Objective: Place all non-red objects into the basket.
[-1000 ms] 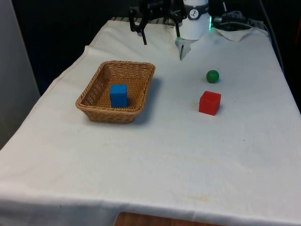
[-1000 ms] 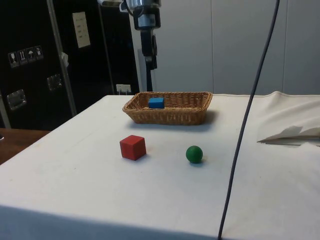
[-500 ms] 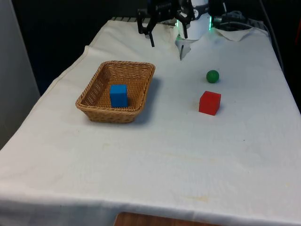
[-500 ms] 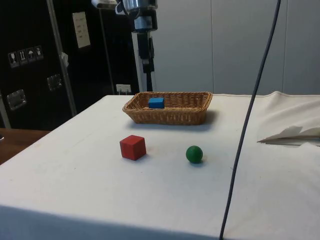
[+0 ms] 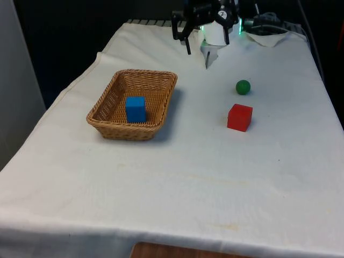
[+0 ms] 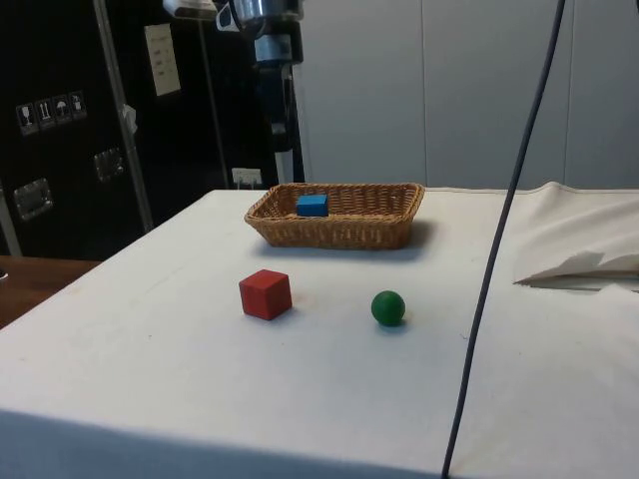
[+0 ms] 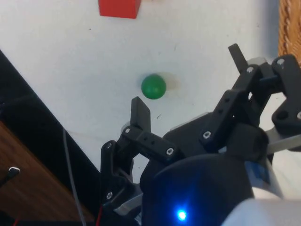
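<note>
A green ball (image 5: pixel 243 86) lies on the white cloth at the front view's right, with a red cube (image 5: pixel 239 117) just in front of it. The wicker basket (image 5: pixel 161 102) stands at the front view's left and holds a blue cube (image 5: pixel 136 108). My gripper (image 5: pixel 208 42) hangs open and empty high over the table's middle, between basket and ball. From the side, the gripper (image 6: pixel 279 125) is well above the basket (image 6: pixel 339 228). The wrist view looks down past spread fingers (image 7: pixel 140 113) at the green ball (image 7: pixel 154 86) and the red cube (image 7: pixel 120 8).
Crumpled white cloth (image 5: pixel 269 35) lies at the far right corner of the table. A black cable (image 6: pixel 499 239) hangs across the side view. The basket's edge (image 7: pixel 290 28) shows in the wrist view.
The gripper has swung towards the front view's right, away from above the basket and towards the ball's side. It stays open and empty. The objects have not moved.
</note>
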### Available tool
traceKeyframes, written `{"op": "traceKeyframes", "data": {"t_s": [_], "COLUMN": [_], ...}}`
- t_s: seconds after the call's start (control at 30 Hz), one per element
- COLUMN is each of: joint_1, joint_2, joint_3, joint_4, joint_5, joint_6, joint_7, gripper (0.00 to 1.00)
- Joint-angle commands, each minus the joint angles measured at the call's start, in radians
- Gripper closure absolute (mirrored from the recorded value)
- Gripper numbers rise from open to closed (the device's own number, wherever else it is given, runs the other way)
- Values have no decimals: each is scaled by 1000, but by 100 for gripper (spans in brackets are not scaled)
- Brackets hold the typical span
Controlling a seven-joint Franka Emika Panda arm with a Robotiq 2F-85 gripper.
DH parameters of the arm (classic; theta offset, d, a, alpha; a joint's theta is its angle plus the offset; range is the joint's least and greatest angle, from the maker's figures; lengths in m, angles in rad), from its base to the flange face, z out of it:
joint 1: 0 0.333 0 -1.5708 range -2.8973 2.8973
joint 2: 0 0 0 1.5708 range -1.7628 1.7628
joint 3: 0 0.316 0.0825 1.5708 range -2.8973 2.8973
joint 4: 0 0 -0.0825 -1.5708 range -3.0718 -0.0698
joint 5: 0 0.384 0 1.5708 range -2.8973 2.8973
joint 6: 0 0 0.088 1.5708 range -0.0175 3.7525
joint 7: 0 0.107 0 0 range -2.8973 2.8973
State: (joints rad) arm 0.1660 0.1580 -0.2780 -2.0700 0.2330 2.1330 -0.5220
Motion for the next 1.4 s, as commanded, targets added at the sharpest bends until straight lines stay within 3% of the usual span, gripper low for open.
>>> {"op": "traceKeyframes", "data": {"t_s": [0.0,0.7,0.8,1.03,1.27,1.3,1.37], "joint_1": [5,2,7,3,11,5,11], "joint_2": [-3,32,33,39,16,30,6], "joint_3": [7,71,79,100,125,124,133], "joint_4": [-5,13,7,-5,-49,-31,-64], "joint_5": [1,8,15,18,20,19,19], "joint_6": [15,53,81,114,177,155,190], "joint_7": [15,52,63,86,115,107,120], "gripper": [0,0,0,0,0,0,0]}}
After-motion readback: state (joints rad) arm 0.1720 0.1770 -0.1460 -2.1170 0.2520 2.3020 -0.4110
